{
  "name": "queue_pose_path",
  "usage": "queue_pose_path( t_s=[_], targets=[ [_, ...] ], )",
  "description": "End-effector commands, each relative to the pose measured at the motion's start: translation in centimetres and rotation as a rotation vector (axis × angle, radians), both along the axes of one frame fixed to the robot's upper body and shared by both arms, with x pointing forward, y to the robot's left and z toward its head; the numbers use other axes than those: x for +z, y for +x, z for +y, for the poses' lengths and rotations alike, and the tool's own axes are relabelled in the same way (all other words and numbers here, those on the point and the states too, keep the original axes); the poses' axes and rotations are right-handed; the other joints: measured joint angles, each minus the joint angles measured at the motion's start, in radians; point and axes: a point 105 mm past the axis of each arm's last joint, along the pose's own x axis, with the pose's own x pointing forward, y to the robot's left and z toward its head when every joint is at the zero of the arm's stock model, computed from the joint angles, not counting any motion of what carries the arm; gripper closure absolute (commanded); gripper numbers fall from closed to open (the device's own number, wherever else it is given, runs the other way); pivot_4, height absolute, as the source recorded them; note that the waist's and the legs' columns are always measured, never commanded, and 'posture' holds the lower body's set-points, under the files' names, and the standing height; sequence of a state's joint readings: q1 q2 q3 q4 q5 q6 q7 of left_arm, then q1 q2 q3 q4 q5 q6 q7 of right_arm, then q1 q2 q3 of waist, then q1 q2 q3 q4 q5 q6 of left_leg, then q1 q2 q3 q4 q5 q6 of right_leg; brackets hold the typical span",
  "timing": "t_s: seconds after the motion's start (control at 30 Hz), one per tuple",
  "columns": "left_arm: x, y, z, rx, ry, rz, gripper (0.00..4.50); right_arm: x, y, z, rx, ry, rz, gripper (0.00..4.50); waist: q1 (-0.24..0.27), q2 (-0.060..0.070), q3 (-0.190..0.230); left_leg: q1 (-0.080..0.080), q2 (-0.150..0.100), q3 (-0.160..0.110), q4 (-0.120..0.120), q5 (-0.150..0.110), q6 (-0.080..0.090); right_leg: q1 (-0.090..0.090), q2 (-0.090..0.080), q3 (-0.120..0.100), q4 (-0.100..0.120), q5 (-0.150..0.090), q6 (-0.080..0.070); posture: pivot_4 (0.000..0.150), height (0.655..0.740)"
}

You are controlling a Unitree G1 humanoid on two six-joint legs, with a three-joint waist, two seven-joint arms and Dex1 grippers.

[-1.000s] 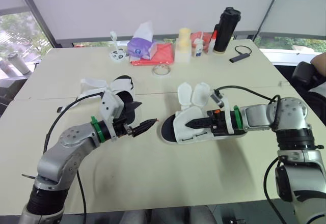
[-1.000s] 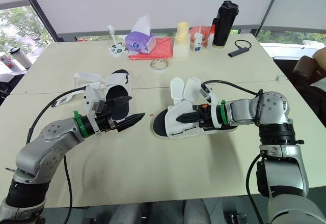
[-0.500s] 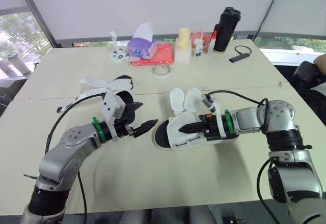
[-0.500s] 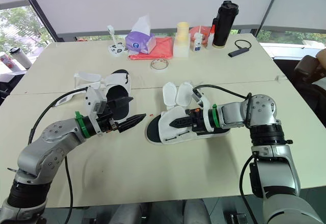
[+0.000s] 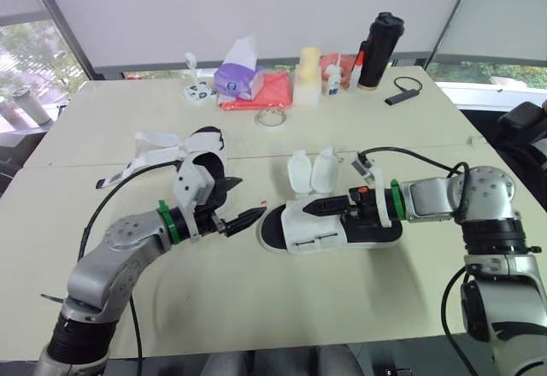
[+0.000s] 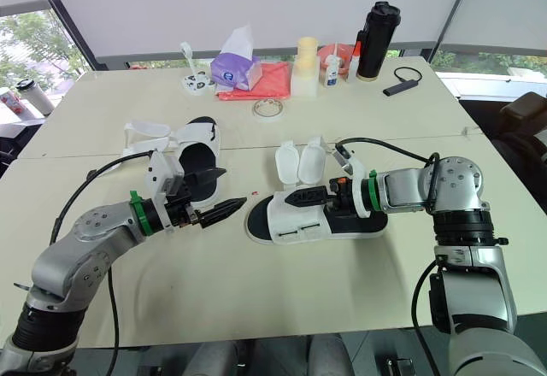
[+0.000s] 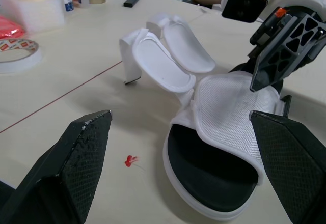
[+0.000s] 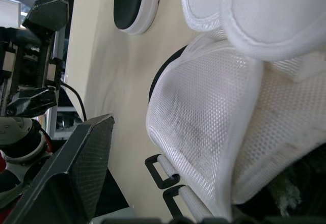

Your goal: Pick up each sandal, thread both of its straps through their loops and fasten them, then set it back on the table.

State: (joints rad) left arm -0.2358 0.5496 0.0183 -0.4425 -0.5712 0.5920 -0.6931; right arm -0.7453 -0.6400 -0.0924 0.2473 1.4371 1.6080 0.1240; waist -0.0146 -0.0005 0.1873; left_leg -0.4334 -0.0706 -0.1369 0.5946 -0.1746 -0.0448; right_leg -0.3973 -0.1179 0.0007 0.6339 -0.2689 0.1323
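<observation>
A white sandal with a black sole lies flat in the middle of the table, its two straps undone and standing up at its far side. My right gripper is open and reaches in from the right over the sandal's mesh upper; one finger stands well off to the side. To the sandal's left, my left gripper is open and holds nothing, its fingers spread wide and pointing at the sandal's toe. A second white sandal lies behind the left gripper, straps loose.
At the table's far side stand a purple tissue pack, a red cloth, a tape roll, a pale container, small bottles, a black flask and a small black device. A red speck marks the tabletop.
My right gripper has opened and let go of the sandal's upper. The sandal slid left, then a little back right, and rests on the table. The left gripper barely moved.
</observation>
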Motion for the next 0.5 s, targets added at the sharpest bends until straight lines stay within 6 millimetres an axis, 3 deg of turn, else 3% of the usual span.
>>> queue_pose_path(
  t_s=[0.03, 0.23, 0.37, 0.43, 0.5],
  targets=[
    [0.4, -0.3, 0.0, -0.022, 0.051, -0.077, 0.0, 1.4, -1.2, -1.7, 0.019, -0.061, -0.083, 0.1, 0.004, 0.0, 0.0, 0.0, 0.0, 0.0, 0.0, 0.0, 0.0, 0.0, 0.0, 0.0, 0.0, 0.0, 0.0, 0.15, 0.74],
    [-0.2, -0.3, 0.1, -0.071, 0.102, -0.115, 0.0, 3.1, -2.4, -4.2, 0.033, -0.226, -0.249, 0.1, 0.0, 0.0, 0.0, -0.001, 0.0, 0.001, 0.0, 0.0, 0.0, 0.0, 0.0, 0.0, -0.002, -0.001, -0.002, 0.15, 0.74],
    [-0.7, -0.5, 0.1, -0.115, 0.109, -0.117, 1.73, 5.6, -3.2, -4.2, 0.094, -0.221, -0.387, 0.0, 0.0, -0.001, 0.0, -0.001, 0.0, 0.001, 0.0, 0.0, 0.0, -0.001, 0.0, 0.0, -0.002, -0.001, -0.002, 0.15, 0.74],
    [-1.0, -0.6, 0.1, -0.139, 0.113, -0.112, 2.13, 7.0, -3.1, -3.7, 0.106, -0.17, -0.449, 0.0, 0.003, -0.001, 0.0, -0.002, 0.001, 0.001, 0.0, 0.0, 0.0, -0.001, -0.001, 0.0, -0.002, -0.001, -0.002, 0.15, 0.74],
    [-1.7, -0.6, 0.1, -0.164, 0.141, -0.111, 3.2, 7.5, -2.3, -3.6, 0.076, -0.189, -0.524, 0.0, 0.004, -0.001, 0.0, -0.002, 0.0, 0.001, 0.0, 0.0, 0.0, -0.001, -0.001, 0.0, -0.002, -0.002, -0.003, 0.15, 0.74]
  ],
)
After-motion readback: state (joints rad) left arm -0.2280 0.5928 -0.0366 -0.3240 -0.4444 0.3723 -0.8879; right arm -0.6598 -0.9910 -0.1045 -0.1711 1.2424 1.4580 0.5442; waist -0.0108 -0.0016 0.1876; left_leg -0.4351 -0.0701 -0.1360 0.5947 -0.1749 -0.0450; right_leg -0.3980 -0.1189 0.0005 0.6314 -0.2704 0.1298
